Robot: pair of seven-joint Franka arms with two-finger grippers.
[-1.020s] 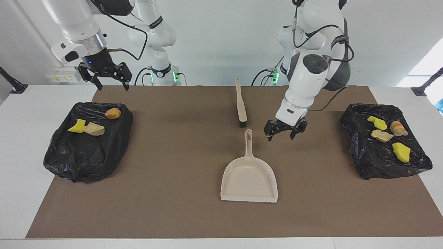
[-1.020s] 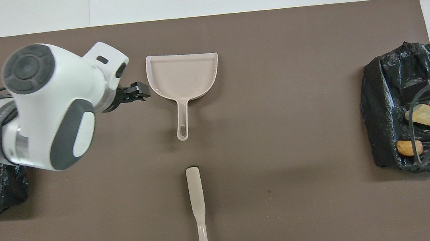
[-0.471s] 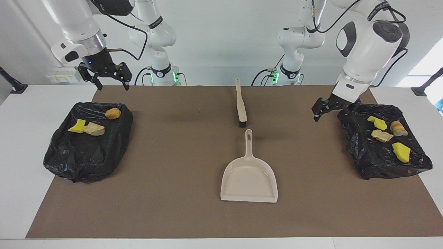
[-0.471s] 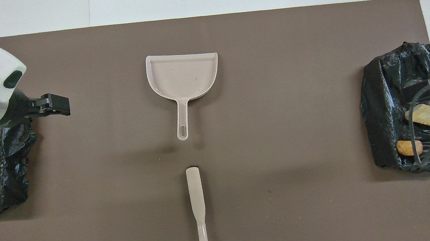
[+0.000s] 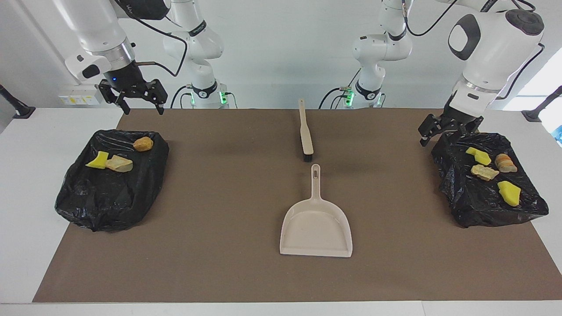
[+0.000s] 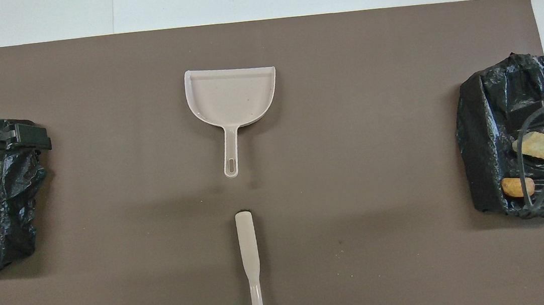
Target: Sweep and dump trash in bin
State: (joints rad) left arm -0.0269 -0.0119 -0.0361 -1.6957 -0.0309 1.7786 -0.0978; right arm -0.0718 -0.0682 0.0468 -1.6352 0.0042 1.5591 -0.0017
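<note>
Fingers spread on L gripper point(image 5: 440, 132) over bin edge, R gripper point(image 5: 139, 100) fingers spread, empty, no legible writing

The beige plastic dustpan point(image 5: 316, 230) lies mid-table, the beige long-handled brush point(image 5: 305, 131) nearer the robots. A black bag-lined bin point(image 5: 112, 180) point(image 5: 487, 199) at each table end holds scraps point(image 5: 116, 163) point(image 5: 484, 171).

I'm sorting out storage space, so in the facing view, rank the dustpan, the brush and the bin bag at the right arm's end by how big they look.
1. Bin bag at the right arm's end: largest.
2. Dustpan.
3. Brush: smallest, though it lies farthest from the camera, which shrinks it somewhat.
</note>
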